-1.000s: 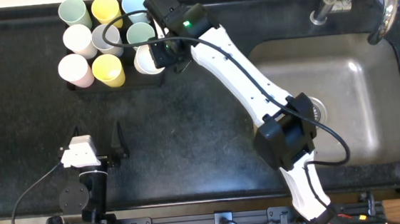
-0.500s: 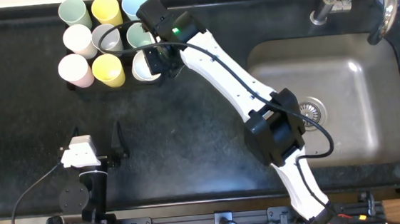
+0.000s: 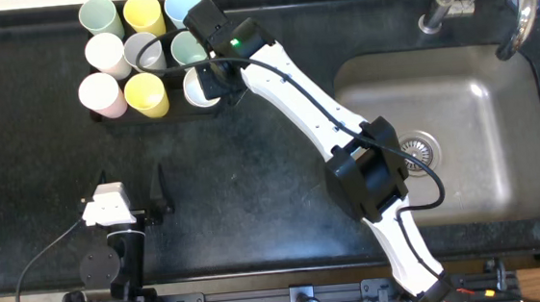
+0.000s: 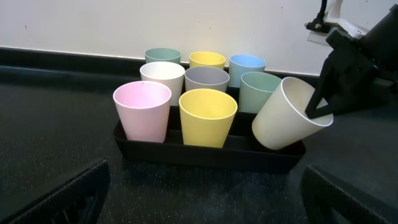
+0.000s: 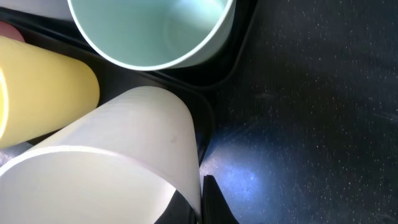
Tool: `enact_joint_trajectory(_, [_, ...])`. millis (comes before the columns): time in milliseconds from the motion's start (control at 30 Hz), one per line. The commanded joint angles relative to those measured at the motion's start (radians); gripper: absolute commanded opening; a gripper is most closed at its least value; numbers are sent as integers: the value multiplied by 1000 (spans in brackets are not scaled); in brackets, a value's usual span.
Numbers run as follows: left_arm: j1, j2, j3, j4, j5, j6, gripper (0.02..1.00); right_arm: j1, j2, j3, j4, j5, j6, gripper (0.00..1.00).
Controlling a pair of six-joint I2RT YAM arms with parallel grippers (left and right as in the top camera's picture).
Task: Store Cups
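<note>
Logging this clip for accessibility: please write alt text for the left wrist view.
The right arm's hand holds a cream cup by its rim, tilted into the free corner of a black tray on a dark counter. Eight other cups stand upright in the tray, a pink cup and a yellow cup nearest the camera.

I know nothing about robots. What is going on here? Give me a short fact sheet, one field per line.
Setting: black worktop beside a steel sink
Tray: black tray holding eight upright cups
Held cup: cream cup, tilted, its base in the tray's one free corner
Right pincer: right pincer shut on the cream cup's rim
Left pincer: left pincer open, apart from the tray
</note>
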Motion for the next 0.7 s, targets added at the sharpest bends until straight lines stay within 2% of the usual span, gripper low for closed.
enact_joint_trajectory(33, [-6, -9, -1, -2, -5, 21, 1000, 7, 17, 34, -2, 15, 5, 45])
enact_joint_trajectory(700, [-6, -9, -1, -2, -5, 21, 1000, 34, 56, 34, 23, 36, 1, 42])
